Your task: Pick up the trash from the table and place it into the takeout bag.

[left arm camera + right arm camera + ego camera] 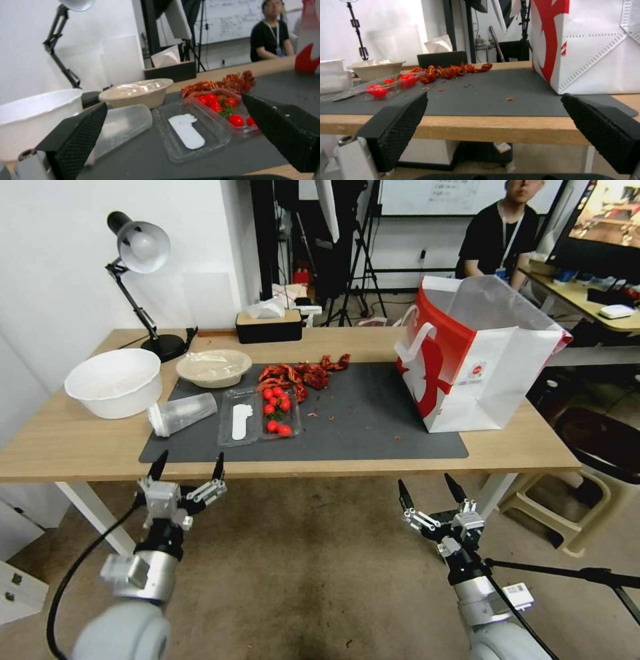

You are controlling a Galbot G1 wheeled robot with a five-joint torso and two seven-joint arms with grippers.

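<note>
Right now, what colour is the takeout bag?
Red and white: the takeout bag has white sides, red panels and white strap handles; clearest in the head view.

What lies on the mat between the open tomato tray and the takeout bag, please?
Mostly bare dark mat with a few red crumbs between the tomato tray and the takeout bag; the red shell pile sits farther back. Head view shows this.

No text can be read; the small logo on the takeout bag (476, 371) is too small.
</note>
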